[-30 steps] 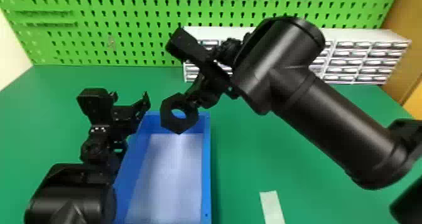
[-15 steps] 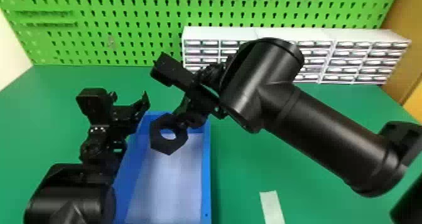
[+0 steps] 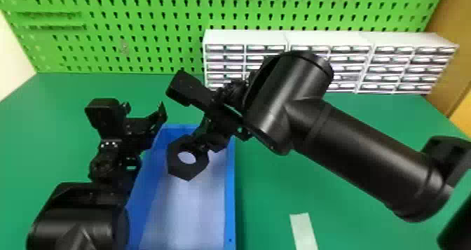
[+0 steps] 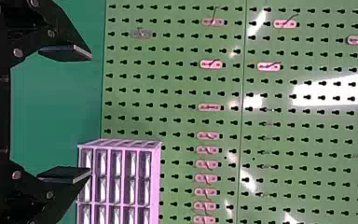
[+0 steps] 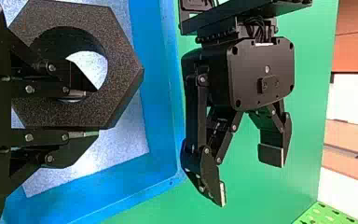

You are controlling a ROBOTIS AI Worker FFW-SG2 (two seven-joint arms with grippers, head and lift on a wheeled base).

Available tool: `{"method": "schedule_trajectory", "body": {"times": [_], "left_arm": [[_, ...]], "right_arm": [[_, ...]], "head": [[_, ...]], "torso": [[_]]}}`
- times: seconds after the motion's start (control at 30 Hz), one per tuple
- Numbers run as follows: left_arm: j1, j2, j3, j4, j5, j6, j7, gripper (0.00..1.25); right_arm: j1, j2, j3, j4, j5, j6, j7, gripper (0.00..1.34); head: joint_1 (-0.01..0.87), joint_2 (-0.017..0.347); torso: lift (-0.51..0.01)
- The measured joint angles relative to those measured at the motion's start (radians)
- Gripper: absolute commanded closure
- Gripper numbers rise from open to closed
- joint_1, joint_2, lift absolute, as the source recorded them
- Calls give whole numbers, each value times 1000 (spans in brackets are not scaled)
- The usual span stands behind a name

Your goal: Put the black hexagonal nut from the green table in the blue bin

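The right claw (image 3: 201, 143) pinches the black hexagonal nut (image 3: 189, 171) in the head view, holding it up over the far part of the blue bin (image 3: 230, 196), whose pale floor shows below. The bin sits on the green tabletop (image 3: 270, 196), toward 7 o'clock from the middle of the view. The left claw (image 3: 145, 107) is up at 9 o'clock, near the bin's far left corner, fingers spread. White drawer units (image 3: 326, 39) stand at 2 o'clock in front of the green pegboard (image 3: 150, 28), and a pale strip (image 3: 304, 231) lies on the tabletop at 5 o'clock.

In the left wrist view, the left claw (image 4: 66, 113) has its two fingers well apart, with tabletop and part of a drawer unit beyond; pink hook plates dot the pegboard.

In the right wrist view, one finger of the right claw (image 5: 92, 114) goes into the nut's hole and the other lies along an outer side, gripping the ring between them. The spread left claw shows beyond the bin wall.
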Motion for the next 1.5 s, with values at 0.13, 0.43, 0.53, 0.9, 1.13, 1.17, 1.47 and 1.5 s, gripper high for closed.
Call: {"method": "schedule_trajectory", "body": {"times": [0.13, 0.43, 0.53, 0.9, 1.13, 1.17, 1.47, 1.5], "left_arm": [[0, 1, 0, 0, 1, 0, 0, 383], [3, 4, 1, -3, 1, 0, 0, 383], [3, 4, 1, -4, 1, 0, 0, 383], [3, 4, 1, -5, 1, 0, 0, 383], [3, 4, 0, -5, 1, 0, 1, 383], [3, 4, 0, -5, 1, 0, 1, 383], [5, 5, 0, -5, 0, 0, 0, 383], [5, 5, 0, -5, 0, 0, 0, 383]], "right_arm": [[0, 0, 2, 0, -1, -2, -2, 840], [5, -2, 6, 2, -3, -3, -6, 674], [6, -2, 6, 3, -3, -3, -6, 582], [6, -2, 3, 5, -3, -3, -14, 432], [7, -2, 2, 5, -3, -3, -16, 432], [8, -2, 1, 5, -3, -3, -16, 430], [10, -4, -10, 5, -5, -3, -16, 432], [10, -4, -15, 5, -6, -3, -16, 432]], "head": [[686, 51], [686, 51], [686, 51], [686, 51], [686, 51], [686, 51], [686, 51], [686, 51]], "torso": [[-96], [-96], [-96], [-96], [-96], [-96], [-96], [-96]]}}
